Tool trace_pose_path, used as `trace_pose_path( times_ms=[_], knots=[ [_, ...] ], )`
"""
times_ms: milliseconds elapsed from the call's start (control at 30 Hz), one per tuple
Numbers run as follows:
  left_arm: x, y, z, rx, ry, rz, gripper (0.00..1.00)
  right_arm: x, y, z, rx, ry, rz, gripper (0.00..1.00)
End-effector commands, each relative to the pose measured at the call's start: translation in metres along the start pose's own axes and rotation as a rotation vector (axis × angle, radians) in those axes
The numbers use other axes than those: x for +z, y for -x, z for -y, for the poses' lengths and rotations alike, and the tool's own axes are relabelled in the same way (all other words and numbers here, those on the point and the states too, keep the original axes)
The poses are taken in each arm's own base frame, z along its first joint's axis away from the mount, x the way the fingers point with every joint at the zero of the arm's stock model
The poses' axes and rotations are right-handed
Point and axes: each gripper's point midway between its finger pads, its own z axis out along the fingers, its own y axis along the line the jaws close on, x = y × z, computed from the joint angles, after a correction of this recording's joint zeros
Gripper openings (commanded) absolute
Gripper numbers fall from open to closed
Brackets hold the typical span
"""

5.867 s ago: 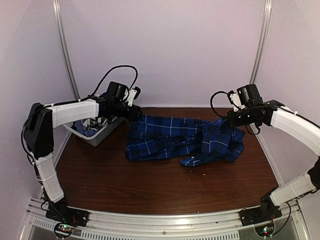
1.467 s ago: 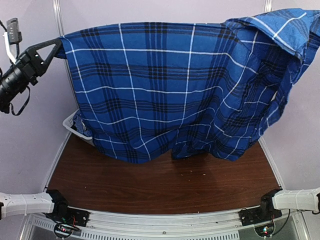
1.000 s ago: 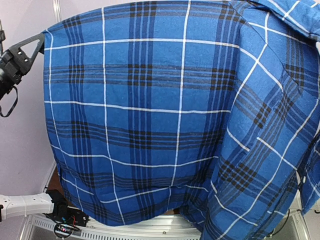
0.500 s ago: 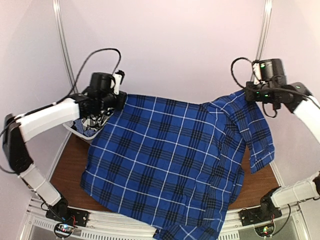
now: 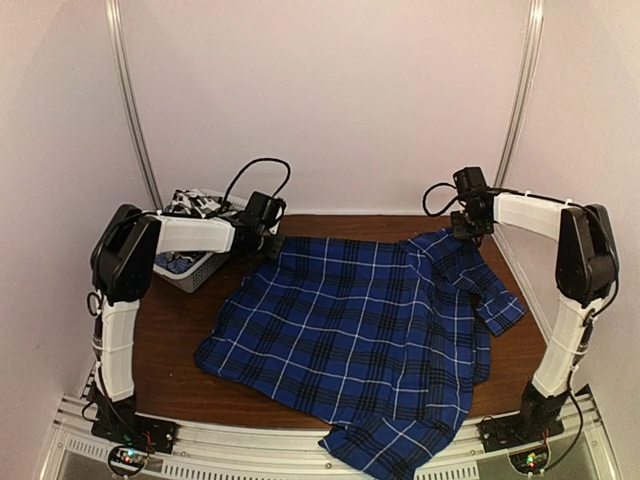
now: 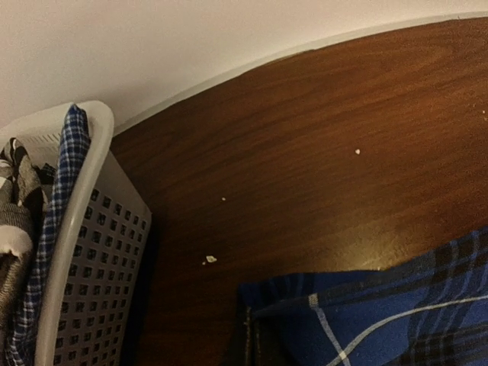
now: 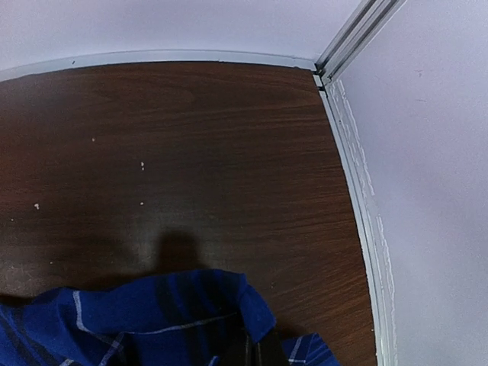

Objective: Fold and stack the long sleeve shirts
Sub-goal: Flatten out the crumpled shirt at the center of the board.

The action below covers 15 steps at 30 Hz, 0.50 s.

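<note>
Both arms stretch low toward the far side of the table (image 5: 165, 335), the left claw (image 5: 271, 240) and the right claw (image 5: 468, 230) each pinched tight on a far corner of the blue shirt (image 5: 350, 335), which lies spread out right of the basket (image 5: 196, 270).

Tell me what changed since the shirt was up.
The blue shirt came down and lies spread on the table, hem over the near edge. Left gripper and right gripper lowered with it, still shut on its far corners. The basket stayed put.
</note>
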Motion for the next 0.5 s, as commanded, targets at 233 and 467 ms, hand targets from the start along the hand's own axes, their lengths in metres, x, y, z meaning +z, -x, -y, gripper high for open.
trace_pose_path(
  times_ms=[233, 467],
  knots=[
    [0.040, 0.047, -0.041, -0.094, 0.168, 0.100, 0.00, 0.060, 0.072, -0.012, -0.020, -0.102, 0.079, 0.11],
    [0.052, 0.049, -0.048, -0.124, 0.125, 0.085, 0.54, 0.065, 0.072, 0.010, -0.011, -0.193, 0.019, 0.63]
  ],
)
